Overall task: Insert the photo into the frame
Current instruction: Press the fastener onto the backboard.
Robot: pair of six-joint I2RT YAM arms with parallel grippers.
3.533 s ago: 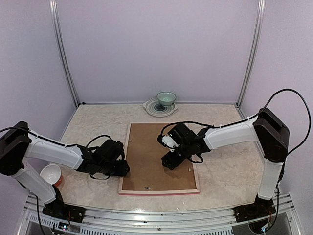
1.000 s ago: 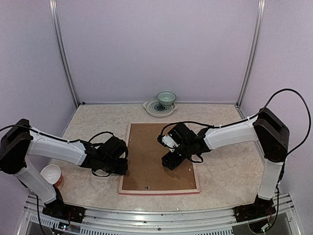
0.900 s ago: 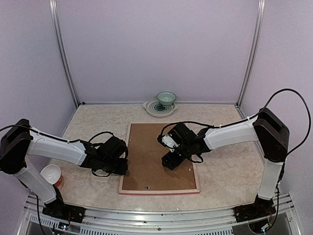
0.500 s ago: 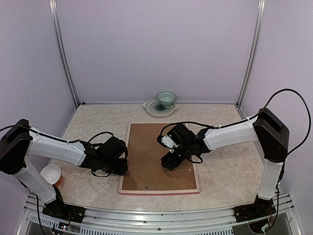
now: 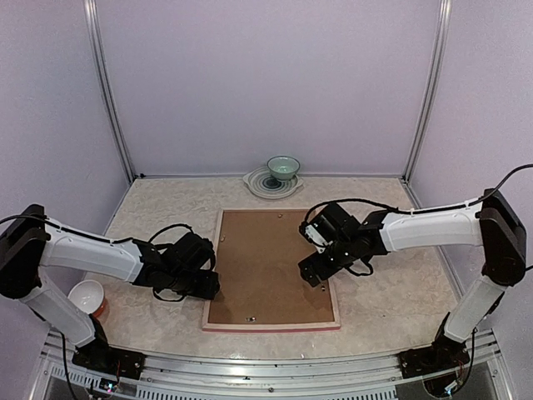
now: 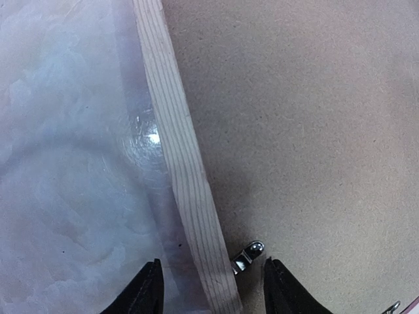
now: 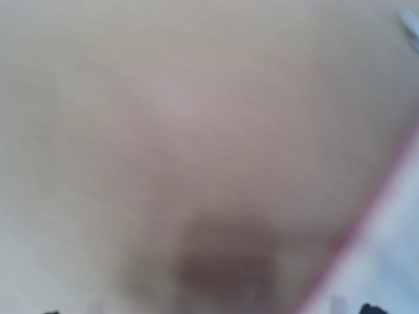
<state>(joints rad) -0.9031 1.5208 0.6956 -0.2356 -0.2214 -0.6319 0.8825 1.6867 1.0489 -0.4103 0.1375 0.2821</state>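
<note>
The frame (image 5: 271, 327) lies face down mid-table, its pale wood back rail (image 6: 186, 176) up and a pink edge showing. A brown hardboard backing (image 5: 266, 267) fills it. The photo is hidden. My left gripper (image 6: 213, 291) is open at the frame's left rail (image 5: 208, 287), one finger on each side of the rail and of a small metal tab (image 6: 247, 255). My right gripper (image 5: 310, 273) hovers over the backing near the right rail. Its wrist view is blurred: brown backing (image 7: 196, 131), a pink frame edge (image 7: 366, 222), and dark fingertips far apart at the bottom corners, nothing between them.
A teal bowl (image 5: 283, 167) stands on a patterned plate (image 5: 260, 187) at the back of the table. A white bowl with a red base (image 5: 87, 296) sits near the left arm's base. Metal posts and lilac walls close in the table.
My right arm has swung right, from the backing's middle to near the frame's right rail, and its jaws have widened. My left jaws have opened wider at the left rail.
</note>
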